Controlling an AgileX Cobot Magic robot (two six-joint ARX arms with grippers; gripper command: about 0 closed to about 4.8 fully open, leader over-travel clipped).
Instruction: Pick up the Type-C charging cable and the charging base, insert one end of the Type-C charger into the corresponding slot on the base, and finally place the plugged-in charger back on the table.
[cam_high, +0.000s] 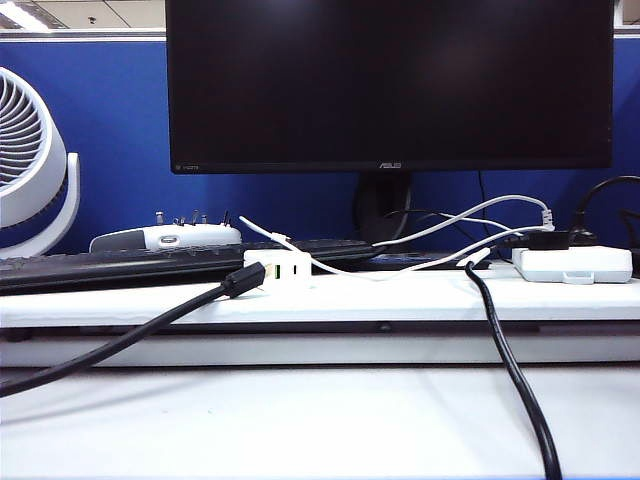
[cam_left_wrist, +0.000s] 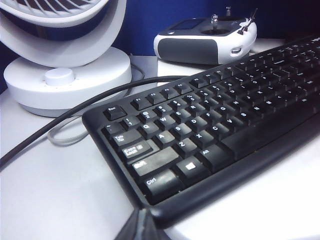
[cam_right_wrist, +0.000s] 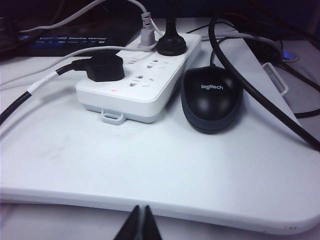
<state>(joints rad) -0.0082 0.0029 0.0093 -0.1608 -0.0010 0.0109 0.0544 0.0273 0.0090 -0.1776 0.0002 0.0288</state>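
The charging base (cam_high: 281, 268), a small white block with a yellowish port, sits on the raised ledge of the table (cam_high: 420, 297) in front of the keyboard. The thin white Type-C charging cable (cam_high: 345, 270) lies over it, one end rising at the back left, the rest running right along the ledge. The base shows in neither wrist view, and neither gripper shows in the exterior view. My left gripper (cam_left_wrist: 142, 226) is shut and empty by the keyboard's near corner. My right gripper (cam_right_wrist: 141, 221) is shut and empty just before the ledge edge, facing the power strip.
A black keyboard (cam_left_wrist: 210, 120), a white fan (cam_left_wrist: 65, 75) and a remote controller (cam_left_wrist: 205, 40) stand on the left. A thick black cable's plug (cam_high: 243, 279) lies against the base. On the right are a power strip (cam_right_wrist: 142, 80), a black mouse (cam_right_wrist: 211, 100) and more black cables (cam_high: 510, 370). A monitor (cam_high: 390, 80) stands behind.
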